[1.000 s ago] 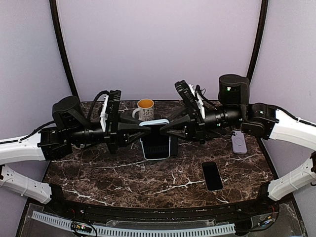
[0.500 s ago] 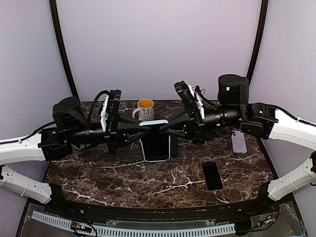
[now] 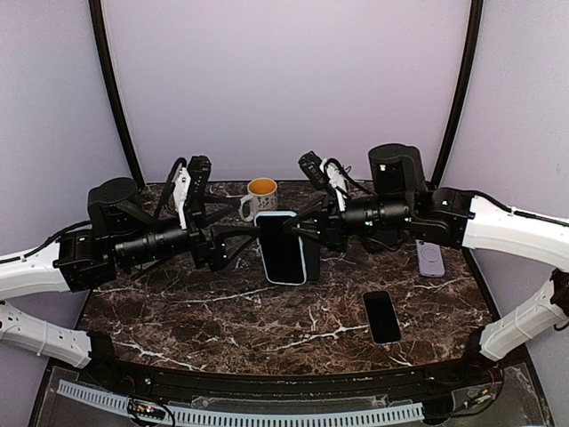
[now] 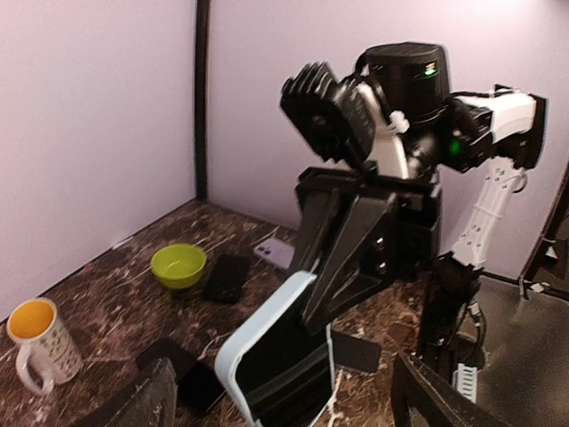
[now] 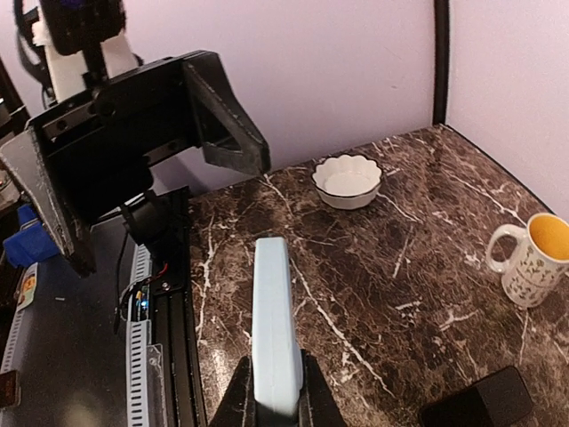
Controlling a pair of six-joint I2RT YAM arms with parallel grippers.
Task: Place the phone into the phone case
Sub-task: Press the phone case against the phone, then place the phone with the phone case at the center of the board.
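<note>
Case [image 3: 284, 246] is between my left gripper [image 3: 242, 242] and right gripper [image 3: 308, 231], mid-table. Mug [image 3: 260, 197] behind it, phone [image 3: 382, 317] front-right on the table [image 3: 222, 311].

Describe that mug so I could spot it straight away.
Find the dark marble table, then its far edge by the lilac wall. Behind the held-up light-blue phone case stands the mug: white with small print, one handle and a yellow inside, unlike the handleless green bowl.
</note>
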